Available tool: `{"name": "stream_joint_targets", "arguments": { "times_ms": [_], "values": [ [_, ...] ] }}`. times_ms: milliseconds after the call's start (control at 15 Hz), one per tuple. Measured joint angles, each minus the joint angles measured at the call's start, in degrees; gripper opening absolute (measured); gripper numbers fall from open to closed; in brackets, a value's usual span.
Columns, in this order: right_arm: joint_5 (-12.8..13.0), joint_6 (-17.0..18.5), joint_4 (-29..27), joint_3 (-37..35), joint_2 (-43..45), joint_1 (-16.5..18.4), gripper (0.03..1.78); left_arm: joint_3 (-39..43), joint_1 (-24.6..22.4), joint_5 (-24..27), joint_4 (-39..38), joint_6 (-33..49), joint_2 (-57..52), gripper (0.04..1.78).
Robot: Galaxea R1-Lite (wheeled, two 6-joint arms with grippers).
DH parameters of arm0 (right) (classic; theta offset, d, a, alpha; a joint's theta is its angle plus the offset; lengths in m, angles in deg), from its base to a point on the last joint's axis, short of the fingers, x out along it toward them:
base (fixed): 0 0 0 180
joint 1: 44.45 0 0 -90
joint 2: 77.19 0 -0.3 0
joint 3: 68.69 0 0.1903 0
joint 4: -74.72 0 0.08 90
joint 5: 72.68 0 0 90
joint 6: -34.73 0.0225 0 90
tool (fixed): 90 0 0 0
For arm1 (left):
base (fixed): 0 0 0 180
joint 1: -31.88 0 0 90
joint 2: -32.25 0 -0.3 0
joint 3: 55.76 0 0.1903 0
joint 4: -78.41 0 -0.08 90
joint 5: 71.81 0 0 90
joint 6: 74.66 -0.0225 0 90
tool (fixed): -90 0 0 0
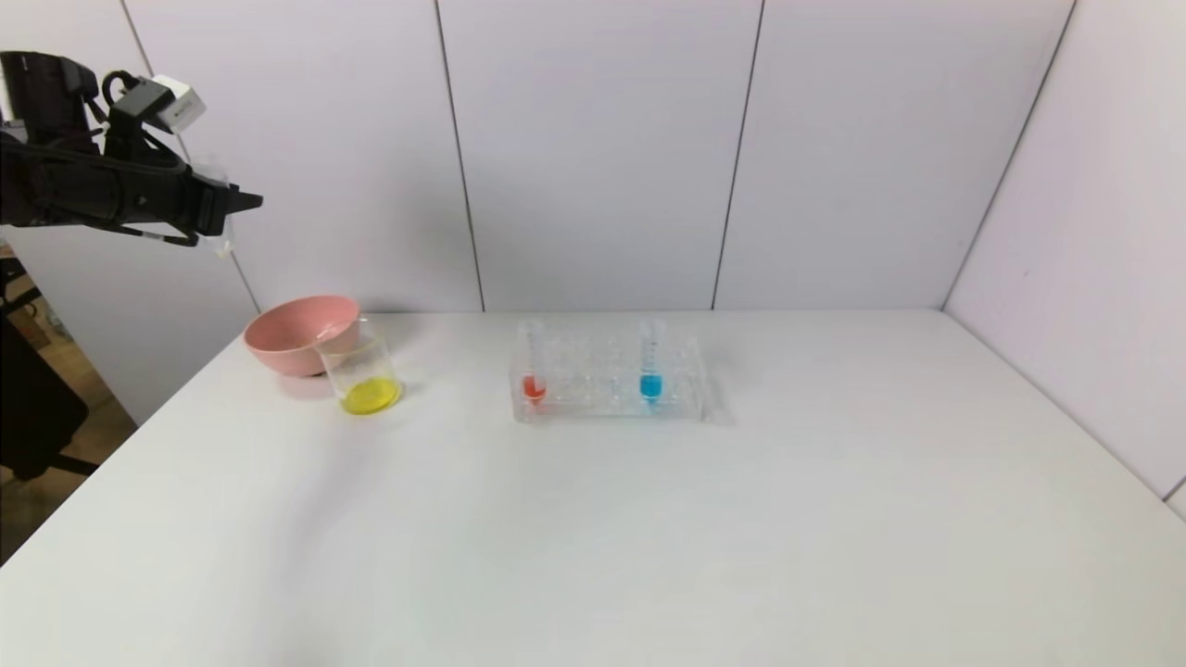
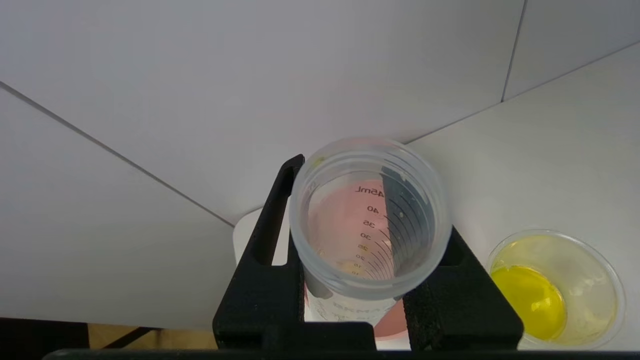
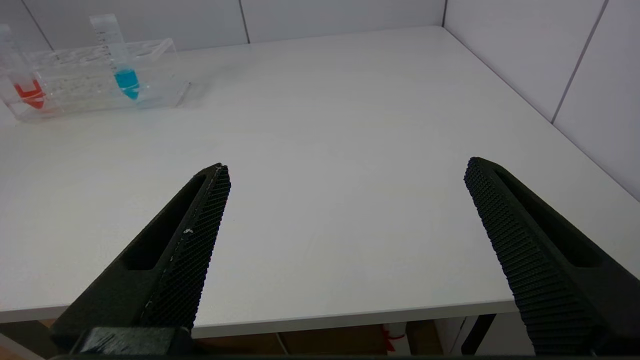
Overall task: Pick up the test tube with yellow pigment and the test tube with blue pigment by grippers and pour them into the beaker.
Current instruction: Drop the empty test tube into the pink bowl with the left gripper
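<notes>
Roughly half done: beaker (image 1: 364,375) beside pink bowl (image 1: 298,332) holds yellow liq. Yellow-pigment tube (image 2: 367,220), looks emptied, pinched in left gripper (image 1: 222,211), high above. Blue-pigment tube (image 1: 651,363) untouched in rack (image 1: 607,378). Right gripper (image 3: 345,200) spread, idle, near table edge.

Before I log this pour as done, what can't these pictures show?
- Slim clear graduated tube in the left gripper: its tapered tip is small and blurred below the jaws, so leftover yellow is unclear.
- Right gripper: absent from the head view; its arm is cut off.
- Small clear glass beaker: the yellow liquid's volume is unreadable.
</notes>
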Motion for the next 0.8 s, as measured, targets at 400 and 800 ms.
{"name": "stream_joint_targets", "arguments": {
  "times_ms": [400, 800],
  "values": [
    [0.0, 0.0, 0.0, 0.0, 0.0, 0.0, 1.71, -0.1, -0.4, 4.6, -5.0, 2.6, 5.9, 0.54],
    [0.0, 0.0, 0.0, 0.0, 0.0, 0.0, 1.71, 2.1, -0.1, 4.7, -15.6, 11.0, 7.9, 0.54]
  ]
}}
